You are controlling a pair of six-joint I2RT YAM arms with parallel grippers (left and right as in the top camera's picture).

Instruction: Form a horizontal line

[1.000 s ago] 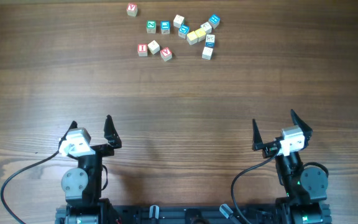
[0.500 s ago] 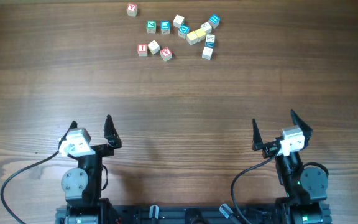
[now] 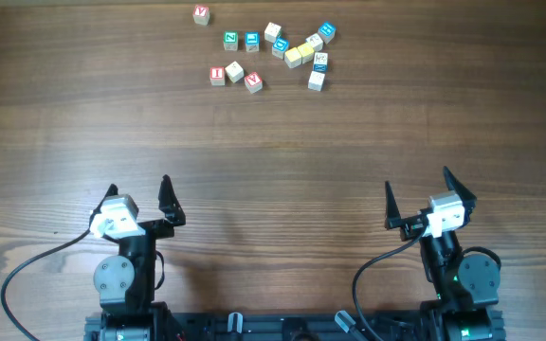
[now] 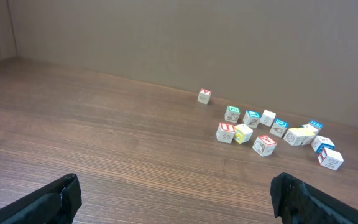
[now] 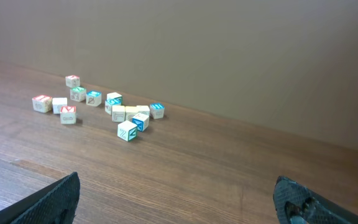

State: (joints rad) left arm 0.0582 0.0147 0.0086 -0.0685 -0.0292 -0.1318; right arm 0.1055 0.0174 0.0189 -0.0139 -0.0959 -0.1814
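Note:
Several small letter blocks lie in a loose cluster [image 3: 282,47] at the far middle of the table, with red, green, blue and yellow faces. One red-lettered block [image 3: 201,14] sits apart at the far left. The cluster also shows in the left wrist view [image 4: 272,130] and the right wrist view [image 5: 114,109]. My left gripper [image 3: 139,189] is open and empty near the front edge, left side. My right gripper [image 3: 416,188] is open and empty near the front edge, right side. Both are far from the blocks.
The wooden table [image 3: 273,142] stretches bare between the grippers and the blocks. A plain wall [image 4: 197,37] stands behind the table's far edge. Black cables run beside each arm base.

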